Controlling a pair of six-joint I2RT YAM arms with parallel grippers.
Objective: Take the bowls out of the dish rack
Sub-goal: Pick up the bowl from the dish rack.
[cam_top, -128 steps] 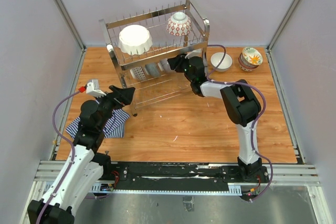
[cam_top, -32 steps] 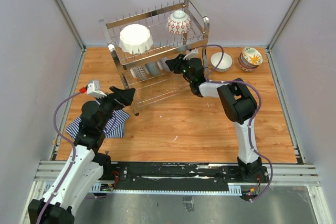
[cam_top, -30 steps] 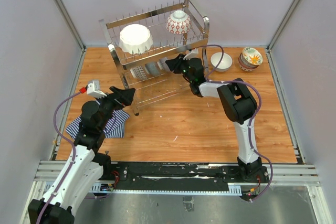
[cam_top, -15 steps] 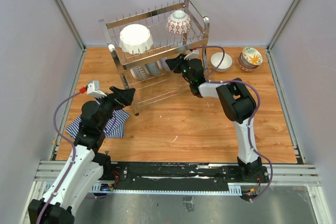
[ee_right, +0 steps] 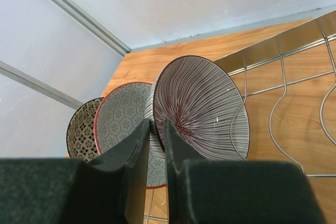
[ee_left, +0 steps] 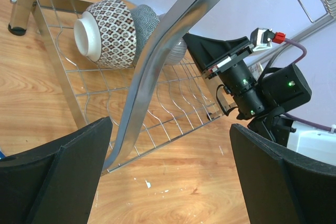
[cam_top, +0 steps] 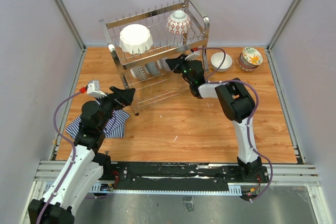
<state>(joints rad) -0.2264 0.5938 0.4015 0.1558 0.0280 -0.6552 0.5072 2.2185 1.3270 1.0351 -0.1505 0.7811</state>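
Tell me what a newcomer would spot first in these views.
The tall chrome dish rack at the back of the table, a big white bowl and a red-patterned bowl on its upper tier. Then the right gripper in the lower tier, closed on the rim of a striped bowl standing on edge. The left gripper hangs wide open near the rack's front leg.

Top camera looks down on all; both wrist cameras sit close, facing the dish rack (ee_left: 157, 51) from opposite ends.
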